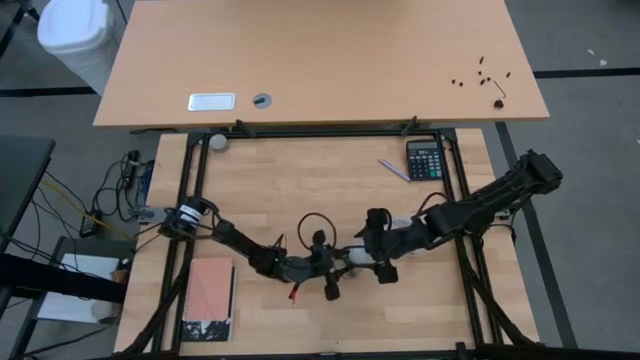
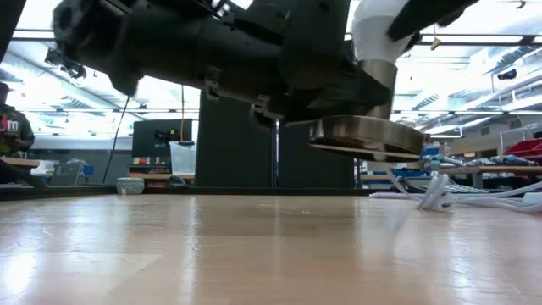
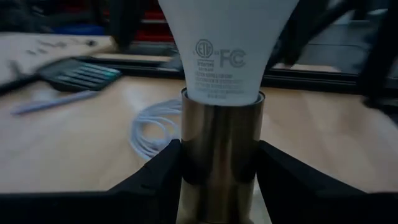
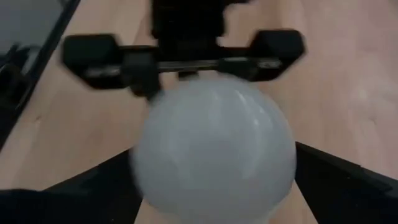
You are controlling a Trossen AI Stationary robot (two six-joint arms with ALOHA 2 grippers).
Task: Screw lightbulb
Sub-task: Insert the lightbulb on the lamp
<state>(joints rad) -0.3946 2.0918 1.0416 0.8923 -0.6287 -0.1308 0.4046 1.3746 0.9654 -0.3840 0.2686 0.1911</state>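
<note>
The white lightbulb (image 3: 224,50) stands upright with its narrow end in a brass socket (image 3: 219,143), near the table's middle front. My left gripper (image 1: 328,268) comes in level from the left and is shut on the socket's tube. The socket's round brass foot (image 2: 368,135) hangs above the tabletop. My right gripper (image 4: 214,165) reaches in from the right, slanting down over the bulb's round globe (image 4: 214,149). It is open, with one finger on each side of the globe, and I see no touch. My left gripper pinches the socket's brass tube (image 3: 219,168) between its two fingers (image 3: 158,177), just below the bulb's neck. The fingers come in level from the table's left and lie across the tube. Socket and bulb stand upright in the hold, lifted clear of the table.
A white cord (image 3: 152,130) lies coiled on the table beyond the socket. A calculator (image 1: 424,158) and a pen (image 1: 394,170) sit at the far right, and a book (image 1: 209,300) lies at the near left. Black frame rails (image 1: 195,200) border the table.
</note>
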